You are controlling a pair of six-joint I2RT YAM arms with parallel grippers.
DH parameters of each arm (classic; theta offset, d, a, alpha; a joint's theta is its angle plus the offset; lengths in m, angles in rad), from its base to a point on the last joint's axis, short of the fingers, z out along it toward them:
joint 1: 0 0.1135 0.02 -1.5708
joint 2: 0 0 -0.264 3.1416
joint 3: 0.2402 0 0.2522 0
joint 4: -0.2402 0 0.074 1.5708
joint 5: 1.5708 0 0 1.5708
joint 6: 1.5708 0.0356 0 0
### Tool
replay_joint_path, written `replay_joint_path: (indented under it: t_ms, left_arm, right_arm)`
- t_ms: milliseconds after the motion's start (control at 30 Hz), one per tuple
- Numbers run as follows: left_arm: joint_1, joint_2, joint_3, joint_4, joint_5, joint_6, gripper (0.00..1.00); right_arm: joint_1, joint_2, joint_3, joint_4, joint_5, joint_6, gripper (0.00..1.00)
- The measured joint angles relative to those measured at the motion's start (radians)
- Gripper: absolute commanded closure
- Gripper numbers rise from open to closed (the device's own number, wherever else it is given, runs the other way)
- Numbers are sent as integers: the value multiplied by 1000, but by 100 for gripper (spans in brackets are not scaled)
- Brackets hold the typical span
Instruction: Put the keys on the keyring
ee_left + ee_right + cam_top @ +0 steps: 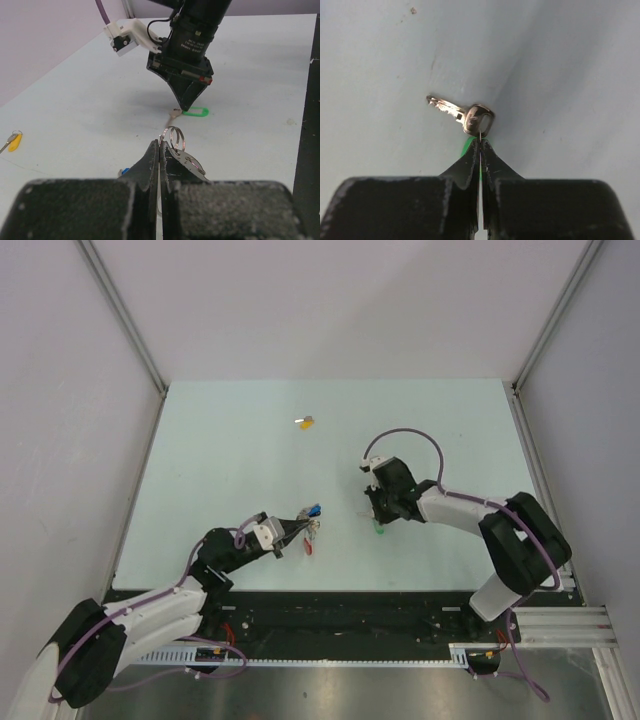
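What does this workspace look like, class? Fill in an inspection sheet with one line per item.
Surface: pale table, flat, with a few small specks.
Job's things: keyring in the left end effector; green key on the table at the tips of the right end effector; yellow key lying alone farther back.
Clutter: nothing seen.
End effectors: left shut on the keyring's wire ring; right shut at the green key's head, grip itself unclear.
Cables: purple cables, one along each arm, clear of the keys.
Surroundings: plain walls, metal frame posts.
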Motion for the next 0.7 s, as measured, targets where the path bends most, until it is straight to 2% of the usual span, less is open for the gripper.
replay_joint_path:
  t_ms: [267,433,567,600,700]
  left_arm:
    - [0,-2,0,-4,-11,0,100]
    - [0,-2,0,-9,-15,0,100]
    - [0,-2,0,-10,-15,0,99]
    - [0,-2,0,-11,-15,0,100]
    - [0,-3,0,-15,-15,0,100]
  right_arm:
    - [5,98,14,204,16,-67,100]
    - [26,108,14,268,30,-98,100]
    - [34,108,14,304,30,-116,88]
    - [34,108,14,308,31,-119,81]
    - [35,105,14,317,33,-126,68]
